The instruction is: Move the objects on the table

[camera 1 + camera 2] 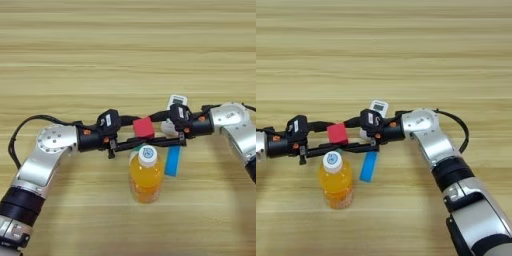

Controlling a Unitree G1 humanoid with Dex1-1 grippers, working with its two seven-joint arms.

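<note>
Red cube [143, 127]: mid-table, pinched between both grippers' fingertips, apparently for a handover.
Juice bottle [146, 175]: upright just in front.
Blue bar [173, 160]: flat beside the bottle.
White remote [177, 101]: behind the right gripper.
Left gripper [129, 132]: reaching inward horizontally, part shut, upper finger touching the cube.
Right gripper [159, 129]: mirrored, likewise part shut.

Red cube [337, 134] between both claws; orange juice bottle [336, 182] just below.

white remote [177, 101] mostly hidden, teal-and-white tube seemingly behind right gripper [159, 131]
</note>
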